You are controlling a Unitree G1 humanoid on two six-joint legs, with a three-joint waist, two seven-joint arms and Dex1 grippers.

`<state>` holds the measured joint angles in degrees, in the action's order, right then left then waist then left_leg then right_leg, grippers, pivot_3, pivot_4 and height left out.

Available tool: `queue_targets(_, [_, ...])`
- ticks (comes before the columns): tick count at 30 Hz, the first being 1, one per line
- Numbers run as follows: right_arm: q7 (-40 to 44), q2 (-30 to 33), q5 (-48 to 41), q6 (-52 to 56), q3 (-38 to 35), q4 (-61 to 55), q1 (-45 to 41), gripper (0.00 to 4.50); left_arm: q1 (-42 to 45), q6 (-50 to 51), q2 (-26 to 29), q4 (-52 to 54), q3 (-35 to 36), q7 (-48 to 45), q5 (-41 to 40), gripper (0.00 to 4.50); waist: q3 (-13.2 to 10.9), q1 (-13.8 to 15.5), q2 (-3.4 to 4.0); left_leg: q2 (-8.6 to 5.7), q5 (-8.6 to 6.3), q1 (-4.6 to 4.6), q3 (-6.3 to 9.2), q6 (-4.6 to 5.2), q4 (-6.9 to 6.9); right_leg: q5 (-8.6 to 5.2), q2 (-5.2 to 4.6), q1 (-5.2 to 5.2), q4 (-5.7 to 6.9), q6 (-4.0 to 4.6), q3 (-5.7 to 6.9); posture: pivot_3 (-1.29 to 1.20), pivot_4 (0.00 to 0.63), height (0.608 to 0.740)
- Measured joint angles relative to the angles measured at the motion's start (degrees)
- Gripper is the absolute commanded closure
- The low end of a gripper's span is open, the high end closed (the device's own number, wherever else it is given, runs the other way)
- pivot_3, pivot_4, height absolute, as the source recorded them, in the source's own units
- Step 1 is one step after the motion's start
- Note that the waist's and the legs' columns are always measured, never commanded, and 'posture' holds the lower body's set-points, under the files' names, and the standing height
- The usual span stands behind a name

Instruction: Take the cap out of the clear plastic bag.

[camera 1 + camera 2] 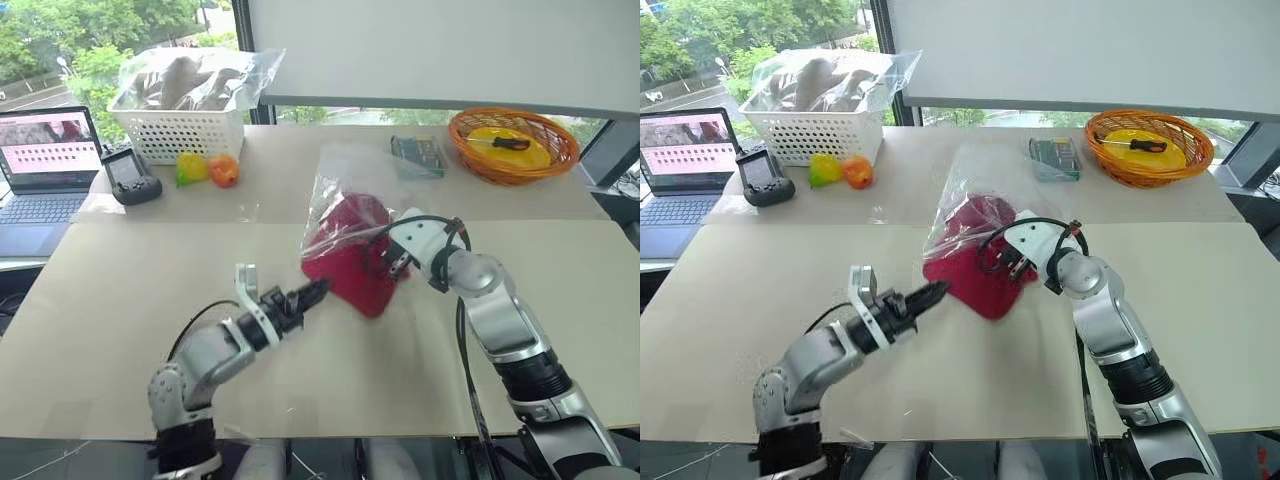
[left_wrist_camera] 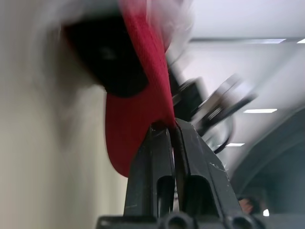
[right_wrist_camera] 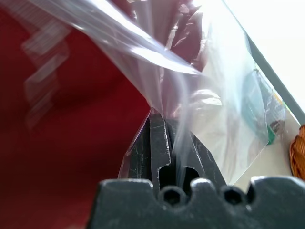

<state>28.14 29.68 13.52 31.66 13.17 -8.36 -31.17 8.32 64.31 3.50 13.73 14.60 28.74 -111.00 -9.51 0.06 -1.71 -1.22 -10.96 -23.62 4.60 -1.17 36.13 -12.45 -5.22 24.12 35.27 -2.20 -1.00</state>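
On table (image 1: 120, 330): one cap (image 1: 352, 262) | one clear plastic bag (image 1: 350, 185) | two fruits (image 1: 208, 169)

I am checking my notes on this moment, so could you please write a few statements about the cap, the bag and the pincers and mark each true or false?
1. The left pincer is shut on the brim of the cap. True.
2. The right pincer is open and holds nothing. False: it is shut on the film of the clear plastic bag.
3. The cap is fully out of the bag. False: part of it is still under the plastic.
4. A screwdriver lies in the orange basket. True.
5. The white basket stands on the laptop. False: it stands on the table, beside the laptop.
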Motion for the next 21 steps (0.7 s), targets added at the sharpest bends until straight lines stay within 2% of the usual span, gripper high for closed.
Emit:
queue_targets(3, [0.02,0.03,0.44,0.00,0.04,0.26,0.00,4.50,0.42,0.43,3.57,-0.26,-2.57,-1.57,-0.47,4.49,0.00,0.16,0.01,0.00,0.01,0.14,0.00,0.00,0.03,0.00,-0.01,-0.13,0.03,0.02,0.00,0.00,0.150,0.736])
queue_targets(9, [0.13,0.00,0.97,0.00,0.06,0.26,0.00,4.50,2.09,-0.80,2.96,-1.25,-5.48,-2.37,-0.66,4.49,0.00,0.45,0.01,-0.01,0.00,0.11,-0.01,0.01,-0.01,0.00,-0.03,-0.10,-0.03,0.02,-0.01,0.00,0.150,0.736])
queue_targets(13, [0.41,-0.03,1.05,0.01,0.10,0.31,-0.01,4.50,-1.75,-0.29,6.45,0.01,-7.34,-7.24,-0.61,4.49,0.00,-0.14,0.02,0.03,0.00,0.13,-0.04,0.01,-0.08,-0.01,0.00,0.00,0.09,0.06,-0.06,0.00,0.150,0.736])
queue_targets(19, [0.47,-0.12,1.12,0.00,0.34,0.65,-0.17,4.50,-6.54,1.26,18.19,1.81,-7.04,-20.38,-0.64,4.49,-0.01,-0.60,0.04,0.05,0.01,0.36,-0.08,0.00,-0.06,-0.27,0.01,-0.02,0.51,0.27,-0.08,0.00,0.150,0.736])
queue_targets(21, [0.50,-0.17,1.24,0.00,0.67,1.02,-0.40,4.50,-8.94,2.33,24.46,2.59,-6.76,-27.43,-0.61,4.49,-0.01,-0.88,0.04,0.09,0.00,0.37,-0.08,0.01,-0.09,-0.37,0.03,0.02,0.58,0.35,-0.07,0.00,0.150,0.736])
